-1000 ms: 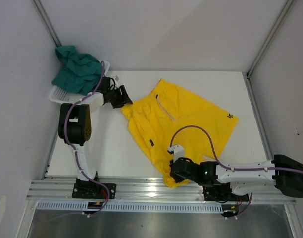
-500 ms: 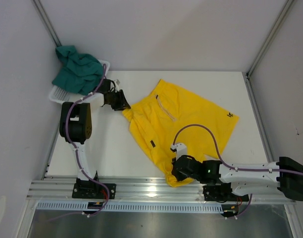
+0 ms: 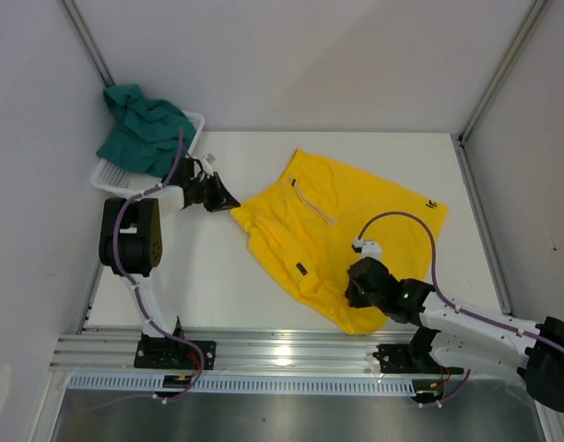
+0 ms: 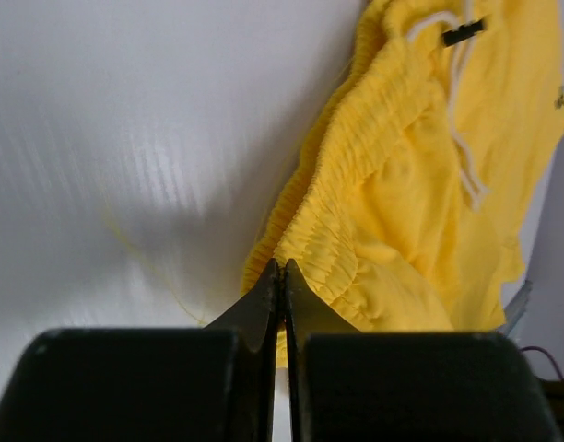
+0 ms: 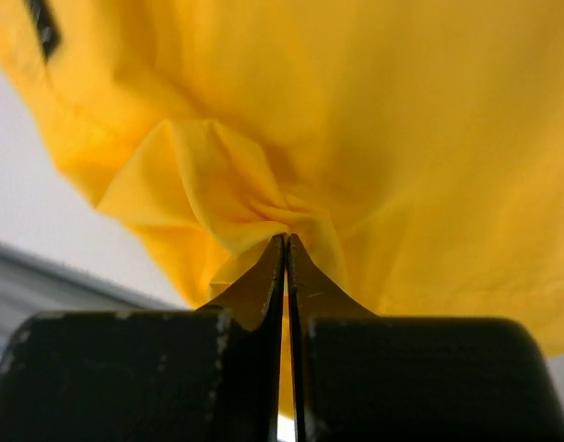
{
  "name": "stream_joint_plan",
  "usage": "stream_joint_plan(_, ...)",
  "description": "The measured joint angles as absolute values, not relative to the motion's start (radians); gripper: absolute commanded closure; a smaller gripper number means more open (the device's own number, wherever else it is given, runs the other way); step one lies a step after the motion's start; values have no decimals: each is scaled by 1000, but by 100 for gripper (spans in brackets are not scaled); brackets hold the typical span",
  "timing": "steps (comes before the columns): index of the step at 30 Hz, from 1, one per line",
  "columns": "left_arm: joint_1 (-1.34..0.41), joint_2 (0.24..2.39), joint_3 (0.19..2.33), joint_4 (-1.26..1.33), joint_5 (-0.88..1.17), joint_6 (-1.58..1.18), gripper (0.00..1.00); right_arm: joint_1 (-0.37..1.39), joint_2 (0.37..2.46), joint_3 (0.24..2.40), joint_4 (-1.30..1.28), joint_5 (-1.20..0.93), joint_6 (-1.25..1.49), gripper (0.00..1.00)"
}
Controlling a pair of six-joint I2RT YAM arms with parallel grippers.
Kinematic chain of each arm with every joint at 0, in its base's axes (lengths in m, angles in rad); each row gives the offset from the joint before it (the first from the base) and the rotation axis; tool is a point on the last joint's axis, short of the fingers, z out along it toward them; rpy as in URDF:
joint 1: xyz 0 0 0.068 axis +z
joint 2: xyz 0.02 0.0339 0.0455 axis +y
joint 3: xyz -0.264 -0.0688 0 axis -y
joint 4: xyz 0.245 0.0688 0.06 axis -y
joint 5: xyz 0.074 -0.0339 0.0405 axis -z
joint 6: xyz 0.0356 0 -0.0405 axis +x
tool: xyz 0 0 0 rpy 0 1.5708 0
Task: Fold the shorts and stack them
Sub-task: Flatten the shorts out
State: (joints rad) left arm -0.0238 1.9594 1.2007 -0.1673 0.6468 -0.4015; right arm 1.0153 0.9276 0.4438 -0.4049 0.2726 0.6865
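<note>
Nearest, at about five o'clock on the table [image 3: 199,276], the right gripper [image 5: 287,241] is clamped tight on a bunched hem of the yellow shorts [image 3: 356,216], which sprawl across the middle. Toward ten o'clock, the left gripper [image 4: 280,269] pinches their waistband corner, jaws closed. Farthest, the teal shorts [image 3: 142,129] heap over the white basket [image 3: 107,175].

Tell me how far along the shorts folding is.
Nothing is folded or stacked yet. In hand: the bright yellow fabric shorts lie spread on the white table, left gripper pinching the waistband, right gripper a leg hem. Remaining: the dark teal-green shorts, heaped on the white mesh basket.
</note>
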Motion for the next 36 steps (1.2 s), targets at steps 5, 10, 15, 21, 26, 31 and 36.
stream_joint_plan(5,-8,1843,1040,52,678,-512,100,761,972,499,-426,229,617,100)
stream_joint_plan(10,-11,1683,738,340,646,-675,100,600,1146,612,-439,244,550,100)
stream_joint_plan(15,-20,1590,545,529,578,-763,100,491,1184,683,-431,277,497,100)
stream_joint_plan(21,-24,1490,410,709,550,-816,67,350,1108,688,-432,302,440,100)
stream_joint_plan(26,-36,1525,408,805,583,-846,27,318,1076,686,-432,323,432,100)
stream_joint_plan(31,-56,1598,385,853,615,-858,23,318,1073,684,-435,358,432,100)
stream_joint_plan(36,-75,1629,373,847,629,-852,24,318,1057,677,-435,370,432,100)
